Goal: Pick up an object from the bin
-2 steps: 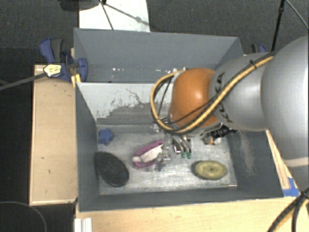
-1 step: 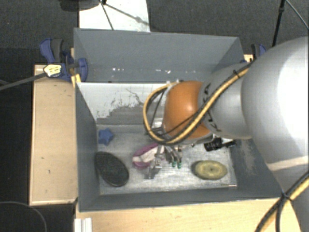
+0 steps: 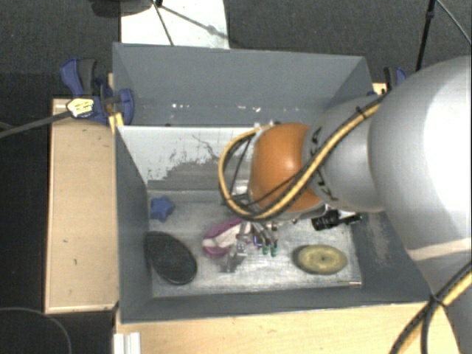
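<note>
A crumpled purple-and-white piece (image 3: 220, 239) lies near the middle of the bin (image 3: 134, 220) floor, just at 9 o'clock of the end effector (image 3: 254, 245). From the floor's middle, a black oval pad (image 3: 169, 258) lies flat at 8 o'clock, a small blue scrap (image 3: 161, 209) at 10 o'clock, and a round olive disc (image 3: 319, 259) lies flat at 4 o'clock.
</note>
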Motion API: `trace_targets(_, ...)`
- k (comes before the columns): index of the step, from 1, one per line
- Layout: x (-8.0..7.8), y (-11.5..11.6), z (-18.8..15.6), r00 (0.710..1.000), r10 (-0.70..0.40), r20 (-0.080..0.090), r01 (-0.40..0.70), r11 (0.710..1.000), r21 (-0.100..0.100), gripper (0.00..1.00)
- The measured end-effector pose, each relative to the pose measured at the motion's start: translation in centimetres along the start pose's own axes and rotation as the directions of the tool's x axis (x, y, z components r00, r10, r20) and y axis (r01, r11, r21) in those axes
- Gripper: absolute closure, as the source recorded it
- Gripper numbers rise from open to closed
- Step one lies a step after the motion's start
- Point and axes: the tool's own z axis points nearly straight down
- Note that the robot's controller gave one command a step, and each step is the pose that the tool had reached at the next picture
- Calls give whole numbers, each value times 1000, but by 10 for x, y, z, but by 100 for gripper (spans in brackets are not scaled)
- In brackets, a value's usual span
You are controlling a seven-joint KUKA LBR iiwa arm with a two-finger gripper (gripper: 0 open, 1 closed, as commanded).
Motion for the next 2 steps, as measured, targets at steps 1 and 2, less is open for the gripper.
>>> trace_targets(1,0,1,-1,1000,0,-1,0,1000,-1,100)
trace_targets(2,-2,1,-59,1000,-1,5,1,1000,-1,100)
